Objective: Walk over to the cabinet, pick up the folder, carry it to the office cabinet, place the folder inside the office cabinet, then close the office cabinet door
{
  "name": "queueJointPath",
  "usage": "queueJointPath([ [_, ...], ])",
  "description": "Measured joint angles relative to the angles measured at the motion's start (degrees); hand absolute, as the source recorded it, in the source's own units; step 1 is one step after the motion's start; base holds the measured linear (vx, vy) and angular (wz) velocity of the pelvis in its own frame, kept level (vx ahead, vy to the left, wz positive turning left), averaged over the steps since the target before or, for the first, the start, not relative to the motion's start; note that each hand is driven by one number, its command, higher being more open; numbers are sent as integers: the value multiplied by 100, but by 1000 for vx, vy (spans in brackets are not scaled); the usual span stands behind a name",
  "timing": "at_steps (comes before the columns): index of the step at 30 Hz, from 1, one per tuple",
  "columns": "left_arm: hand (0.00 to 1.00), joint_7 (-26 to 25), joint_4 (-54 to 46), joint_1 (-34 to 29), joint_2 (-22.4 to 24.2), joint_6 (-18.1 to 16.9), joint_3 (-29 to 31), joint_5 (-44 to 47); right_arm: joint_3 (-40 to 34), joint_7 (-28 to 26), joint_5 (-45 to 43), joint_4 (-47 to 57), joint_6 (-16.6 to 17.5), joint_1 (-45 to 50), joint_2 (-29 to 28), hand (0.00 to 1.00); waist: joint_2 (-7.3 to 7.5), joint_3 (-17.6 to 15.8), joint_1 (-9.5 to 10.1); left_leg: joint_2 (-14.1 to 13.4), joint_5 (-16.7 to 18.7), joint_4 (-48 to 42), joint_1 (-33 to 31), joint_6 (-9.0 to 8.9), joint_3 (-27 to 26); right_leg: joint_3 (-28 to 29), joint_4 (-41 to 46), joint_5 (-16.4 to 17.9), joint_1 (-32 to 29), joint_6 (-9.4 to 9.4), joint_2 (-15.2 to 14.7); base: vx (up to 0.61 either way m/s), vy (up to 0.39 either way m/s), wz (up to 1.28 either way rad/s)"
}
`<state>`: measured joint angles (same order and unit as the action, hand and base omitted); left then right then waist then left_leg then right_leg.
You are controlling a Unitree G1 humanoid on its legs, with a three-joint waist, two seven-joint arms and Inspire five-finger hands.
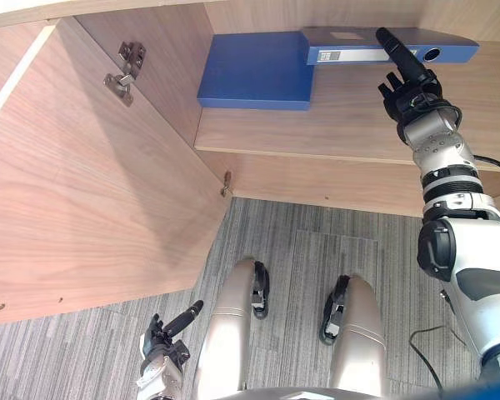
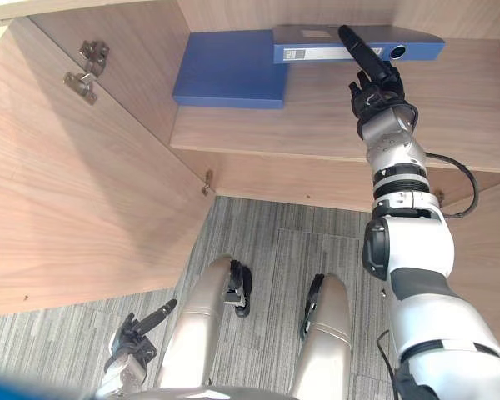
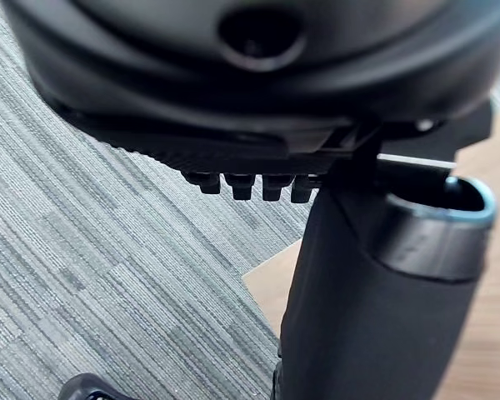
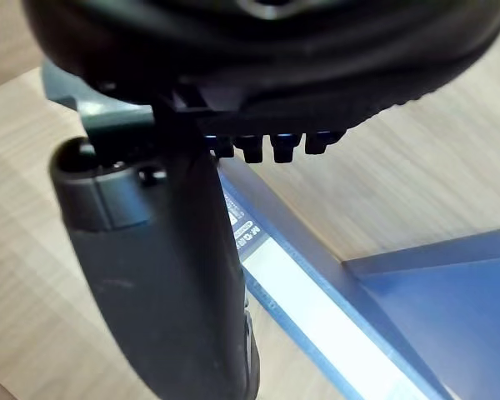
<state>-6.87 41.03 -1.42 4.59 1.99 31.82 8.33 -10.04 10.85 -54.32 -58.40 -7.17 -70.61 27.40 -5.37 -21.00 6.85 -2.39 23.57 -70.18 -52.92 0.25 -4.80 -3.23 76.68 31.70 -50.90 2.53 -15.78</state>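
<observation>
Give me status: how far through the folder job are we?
Done: folder stands on the office cabinet shelf. In hand: right hand is at its spine, thumb out, gripping nothing. To do: pull the hand out and shut the door, which stands wide open. Left hand hangs low over the carpet.

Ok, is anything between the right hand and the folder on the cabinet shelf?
Nothing visible does. The right hand reaches over the spine of the blue folder, with nothing between them. The folder stands on edge on the shelf; the open door stands off to the left.
</observation>
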Motion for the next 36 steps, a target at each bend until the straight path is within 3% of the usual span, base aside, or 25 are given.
queueJointPath([
  [6,100,60,-128,-47,-19,2,-236,5,11,-132,428,-156,19,20,0,100,7,-10,-55,-6,2,1,6,-1,-6,2,-3,-1,1,5,3,0,0,0],
  [9,100,178,-587,-253,-63,56,-600,-2,292,-837,2300,-198,-197,360,46,100,15,-18,-54,-8,2,17,18,-1,-5,-5,-20,-1,19,6,3,0,0,0],
  [10,100,299,-831,-355,-98,89,-745,-21,507,-1289,3044,-219,-358,558,82,100,15,-19,-52,-5,2,30,31,-1,-6,-8,-28,-1,32,7,0,0,0,0],
  [11,100,388,-1020,-435,-128,101,-850,-90,522,-1617,3454,-65,-220,735,113,100,8,-35,-59,-6,2,45,73,0,-9,-10,-42,0,70,8,0,0,0,0],
  [14,100,497,-1127,-460,-174,111,-947,-236,526,-1995,3563,-92,-346,876,228,100,5,-36,-43,-8,6,127,224,-2,-24,-12,-117,5,214,16,1,5,-10,-1],
  [17,100,596,-1209,-563,-188,116,-1090,-331,400,-1968,2530,-67,-188,1152,195,100,2,-35,-48,-19,8,218,337,-3,-55,-11,-210,2,300,22,6,36,-35,-5],
  [18,100,605,-1209,-622,-184,116,-1144,-330,172,-1829,1193,-62,-32,1368,151,100,2,-35,-46,-26,9,283,381,-4,-70,-12,-276,-8,339,34,17,46,-22,-3],
  [22,100,477,-1204,-663,-182,101,-1146,-330,-317,-1452,-1070,-94,458,1897,-220,100,-16,-38,-35,-86,12,366,459,0,-138,-7,-380,-18,396,47,53,57,-21,-5],
  [25,100,424,-1134,-648,-184,76,-1146,-330,-376,-1441,-1036,-84,537,2010,-319,100,-66,-30,-45,-137,26,381,508,13,-210,18,-404,-23,410,54,84,47,-18,-9],
  [27,100,426,-1016,-609,-184,50,-1146,-330,-201,-1497,-425,-79,498,2009,-293,100,-88,-33,-45,-145,41,391,560,7,-223,27,-406,-22,448,54,89,21,-14,-6],
  [30,100,437,-699,-583,-187,49,-1172,-327,322,-1771,1437,-67,470,1986,-188,100,-135,-17,-85,-179,67,392,621,19,-223,20,-436,-25,517,62,116,7,-7,-6],
  [32,100,466,-446,-583,-220,56,-1247,-316,966,-1960,3024,194,481,1950,-75,100,-145,-9,-114,-243,72,393,624,14,-231,21,-477,-60,508,73,186,3,0,-12],
  [36,100,476,-184,-583,-303,44,-1263,-322,2164,-2236,5119,883,505,1918,133,100,-139,26,-167,-342,67,489,694,5,-291,58,-595,-151,515,66,299,14,1,-15],
])
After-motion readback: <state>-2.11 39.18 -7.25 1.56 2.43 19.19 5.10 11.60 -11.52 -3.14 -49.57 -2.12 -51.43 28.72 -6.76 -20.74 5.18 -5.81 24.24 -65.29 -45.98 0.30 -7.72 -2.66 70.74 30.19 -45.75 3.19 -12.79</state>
